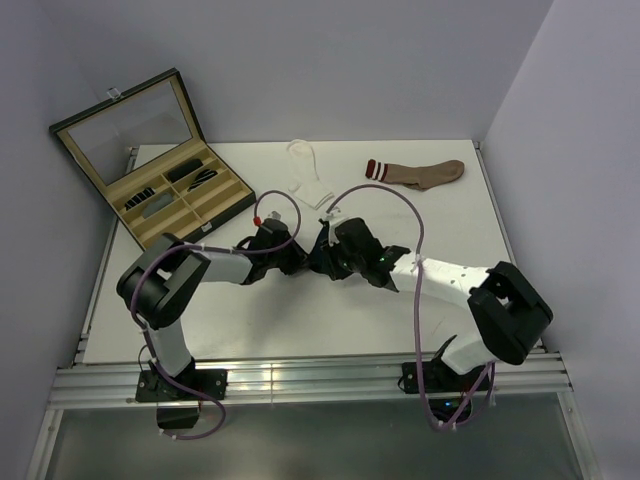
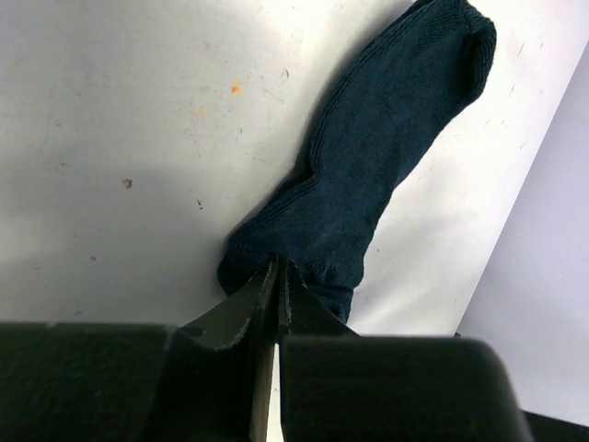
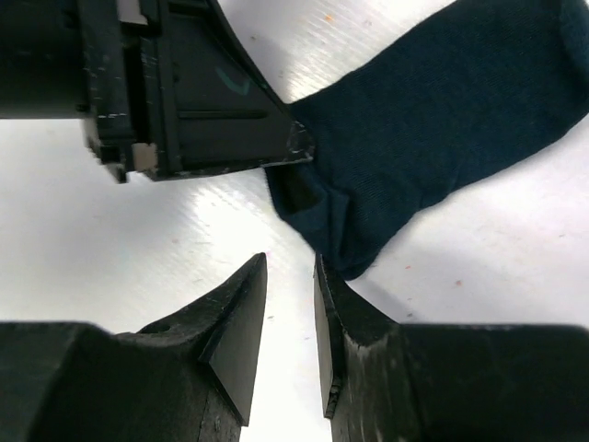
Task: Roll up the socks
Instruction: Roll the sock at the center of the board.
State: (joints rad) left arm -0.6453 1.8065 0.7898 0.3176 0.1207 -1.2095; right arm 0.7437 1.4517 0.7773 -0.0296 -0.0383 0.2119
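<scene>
A navy blue sock (image 2: 368,157) lies flat on the white table, stretching away from my left gripper (image 2: 278,269), which is shut on its near edge. In the right wrist view the same sock (image 3: 433,120) runs to the upper right, with the left gripper's tip pinching its corner. My right gripper (image 3: 290,272) stands open just in front of the sock's lower edge; nothing lies between its fingers, and neither finger (image 3: 336,304) touches the fabric. From above, the two grippers (image 1: 297,258) (image 1: 320,260) meet at the table's middle and hide the navy sock.
A white sock (image 1: 308,172) and a brown sock with a striped cuff (image 1: 420,173) lie at the far side of the table. An open glass-lidded case (image 1: 160,170) with compartments stands at the far left corner. Purple cables loop over both arms.
</scene>
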